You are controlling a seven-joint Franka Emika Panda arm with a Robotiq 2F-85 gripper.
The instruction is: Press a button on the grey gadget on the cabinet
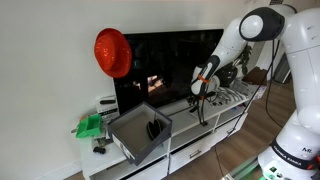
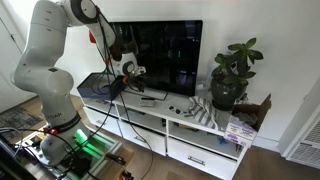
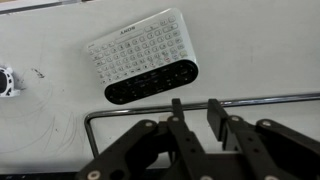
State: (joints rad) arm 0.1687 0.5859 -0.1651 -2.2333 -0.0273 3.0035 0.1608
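Observation:
The grey gadget (image 3: 145,65) lies flat on the white cabinet (image 3: 255,45). It is a small keypad remote with pale keys and a dark band along its near edge. In the wrist view my gripper (image 3: 196,112) hovers just short of that dark edge. Its fingers are drawn close together with a narrow gap and hold nothing. In both exterior views the gripper (image 1: 201,96) (image 2: 126,84) hangs low over the cabinet (image 1: 205,135) (image 2: 200,135) in front of the TV. A small flat item (image 2: 148,99) beside it looks like the gadget.
A thin metal TV foot rail (image 3: 250,100) runs between gripper and gadget. The black TV (image 2: 165,55) stands behind. A big grey open box (image 1: 140,135), a green item (image 1: 90,125), a potted plant (image 2: 232,70) and a silvery cluster (image 2: 205,115) share the cabinet.

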